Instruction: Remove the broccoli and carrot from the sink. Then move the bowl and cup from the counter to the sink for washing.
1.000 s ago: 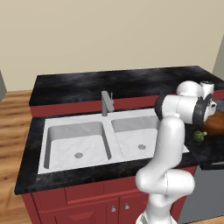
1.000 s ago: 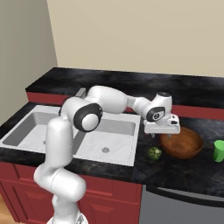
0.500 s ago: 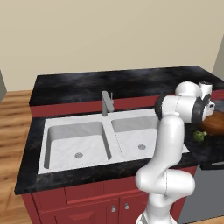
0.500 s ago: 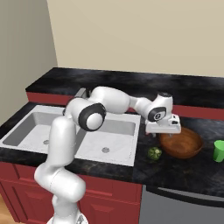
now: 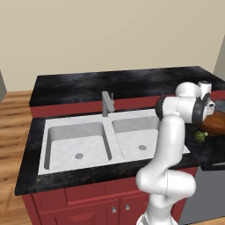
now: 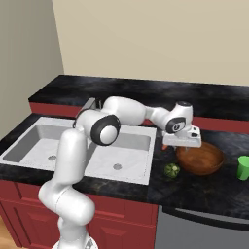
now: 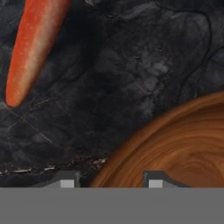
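Wood-brown bowl [image 7: 175,144] rim sits right between the gripper's [image 7: 111,181] part-open fingertips, one inside, one outside over the counter [image 7: 131,57], grip not yet certain.

Bare counter [image 7: 131,78] between carrot [image 7: 30,52] and bowl [image 7: 183,148]

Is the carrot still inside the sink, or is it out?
Out. The carrot lies on the black counter beside the bowl.

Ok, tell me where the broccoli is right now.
The broccoli sits on the counter just right of the sink in the right base view, beside the front left edge of the bowl.
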Robot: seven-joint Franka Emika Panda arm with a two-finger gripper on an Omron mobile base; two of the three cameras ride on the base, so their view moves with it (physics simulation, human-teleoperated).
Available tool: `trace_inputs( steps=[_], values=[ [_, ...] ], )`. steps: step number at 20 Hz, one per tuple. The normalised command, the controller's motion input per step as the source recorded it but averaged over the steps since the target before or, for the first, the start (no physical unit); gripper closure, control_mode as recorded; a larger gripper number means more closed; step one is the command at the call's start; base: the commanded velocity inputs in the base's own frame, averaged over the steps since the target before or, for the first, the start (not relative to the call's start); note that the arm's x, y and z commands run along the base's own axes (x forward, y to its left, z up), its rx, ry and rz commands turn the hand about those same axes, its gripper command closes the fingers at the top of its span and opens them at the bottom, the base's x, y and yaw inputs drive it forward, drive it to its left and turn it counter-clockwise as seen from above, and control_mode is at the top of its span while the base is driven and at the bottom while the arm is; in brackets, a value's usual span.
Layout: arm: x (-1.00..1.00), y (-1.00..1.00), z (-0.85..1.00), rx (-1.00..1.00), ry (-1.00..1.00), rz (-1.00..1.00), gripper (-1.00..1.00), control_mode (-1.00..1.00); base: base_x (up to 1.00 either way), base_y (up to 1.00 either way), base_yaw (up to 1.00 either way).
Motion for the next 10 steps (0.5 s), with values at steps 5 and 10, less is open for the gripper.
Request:
trace_inputs(
  steps=[5, 10],
  values=[
    [-0.07, -0.13, -0.04, 0.00, 0.00, -0.11, 1.00, -1.00, 0.00, 0.00, 0.00],
    [-0.05, -0.12, -0.01, 0.00, 0.00, -0.10, 1.00, -1.00, 0.00, 0.00, 0.00]
  ],
)
